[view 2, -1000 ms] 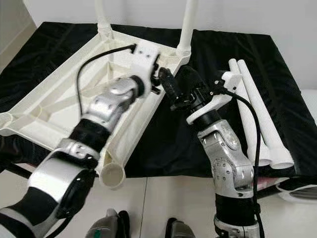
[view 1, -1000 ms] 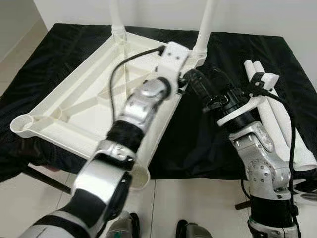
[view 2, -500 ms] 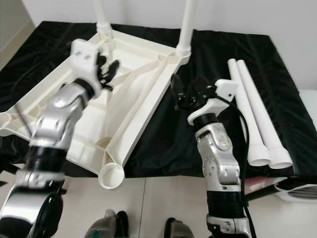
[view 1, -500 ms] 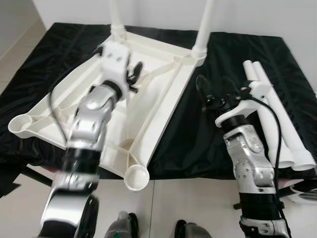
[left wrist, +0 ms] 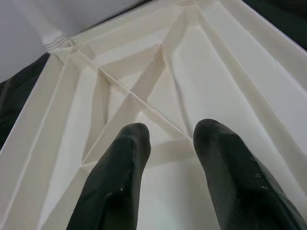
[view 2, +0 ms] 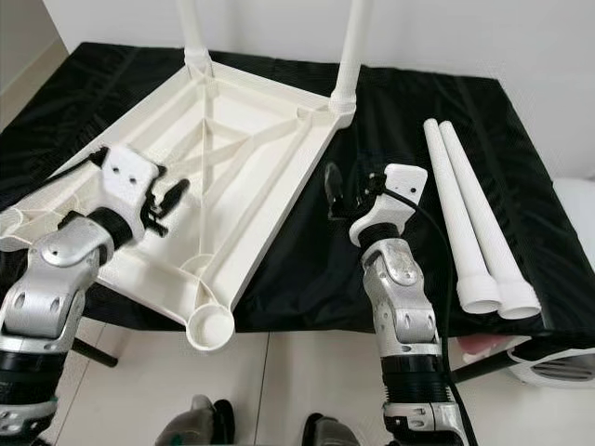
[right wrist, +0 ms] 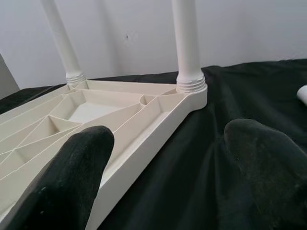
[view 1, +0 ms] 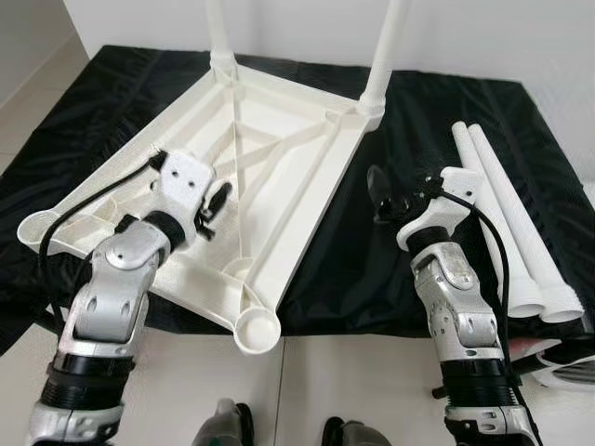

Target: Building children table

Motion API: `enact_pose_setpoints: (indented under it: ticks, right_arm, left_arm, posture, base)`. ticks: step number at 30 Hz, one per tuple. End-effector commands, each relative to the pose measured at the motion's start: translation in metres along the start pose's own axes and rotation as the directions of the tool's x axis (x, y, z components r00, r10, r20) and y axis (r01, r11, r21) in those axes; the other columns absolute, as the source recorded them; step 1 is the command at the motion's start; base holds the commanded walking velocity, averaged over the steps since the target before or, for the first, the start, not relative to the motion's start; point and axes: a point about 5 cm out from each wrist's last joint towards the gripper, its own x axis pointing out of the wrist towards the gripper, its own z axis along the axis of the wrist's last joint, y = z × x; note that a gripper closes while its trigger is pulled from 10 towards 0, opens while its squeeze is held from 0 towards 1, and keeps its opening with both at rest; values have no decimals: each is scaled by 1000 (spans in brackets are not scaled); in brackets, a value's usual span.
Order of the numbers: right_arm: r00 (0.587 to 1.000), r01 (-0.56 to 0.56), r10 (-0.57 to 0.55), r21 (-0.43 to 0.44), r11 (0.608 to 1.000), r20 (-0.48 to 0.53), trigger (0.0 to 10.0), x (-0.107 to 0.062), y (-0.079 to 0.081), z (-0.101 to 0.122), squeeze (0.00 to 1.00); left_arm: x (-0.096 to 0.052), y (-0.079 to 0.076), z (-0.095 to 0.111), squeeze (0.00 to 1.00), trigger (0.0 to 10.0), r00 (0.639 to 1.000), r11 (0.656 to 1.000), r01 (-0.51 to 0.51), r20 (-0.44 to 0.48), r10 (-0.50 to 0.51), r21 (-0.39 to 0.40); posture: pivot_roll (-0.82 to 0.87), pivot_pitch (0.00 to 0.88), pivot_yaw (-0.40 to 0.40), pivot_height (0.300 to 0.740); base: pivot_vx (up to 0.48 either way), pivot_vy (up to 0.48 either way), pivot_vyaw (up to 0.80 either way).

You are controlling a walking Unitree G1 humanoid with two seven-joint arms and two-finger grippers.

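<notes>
The white plastic table top point(view 1: 279, 149) lies upside down on the black cloth. Two white legs stand screwed into its far corners, one on the left point(view 1: 218, 32) and one on the right point(view 1: 383, 51). The near socket point(view 1: 257, 330) and the left socket point(view 1: 37, 228) are empty. Two loose legs point(view 1: 507, 223) lie side by side to the right. My left gripper point(view 1: 216, 206) hovers open over the ribbed underside point(left wrist: 158, 76), holding nothing. My right gripper point(view 2: 339, 190) hangs open above the cloth, between the table top and the loose legs.
The black cloth point(view 1: 409, 269) covers a low surface whose front edge runs just ahead of my feet. A white slatted object point(view 2: 558, 358) sits on the tiled floor at the lower right. A white wall stands behind.
My left arm has swung back from the table top's far right corner to its near left part. The right arm has drawn back toward me and now sits lower.
</notes>
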Motion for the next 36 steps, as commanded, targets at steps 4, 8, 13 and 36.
enact_pose_setpoints:
  ticks: [4,8,13,36]
  right_arm:
    - [1000,-16,16,-19,1000,9,10000,2,2,1,0]
    - [1000,-20,20,-22,1000,12,10000,2,2,2,0]
    - [1000,-22,22,-24,999,16,10000,3,2,3,0]
    - [997,-22,25,-41,999,69,10000,0,-2,17,0]
  left_arm:
    - [-7,-15,-6,0,10000,992,993,114,-67,-111,38]
    - [-12,-23,-10,0,10000,979,982,181,-110,-173,59]
    - [-15,-31,-12,0,10000,966,968,233,-139,-219,90]
    - [7,-89,-9,0,10000,890,897,441,-127,-438,2]
  posture:
    - [2,85,-32,740]
    - [4,75,-33,740]
    - [2,72,-33,740]
    - [-51,89,-12,740]
  base:
    - [0,0,0]
    - [0,0,0]
    - [0,0,0]
    - [0,0,0]
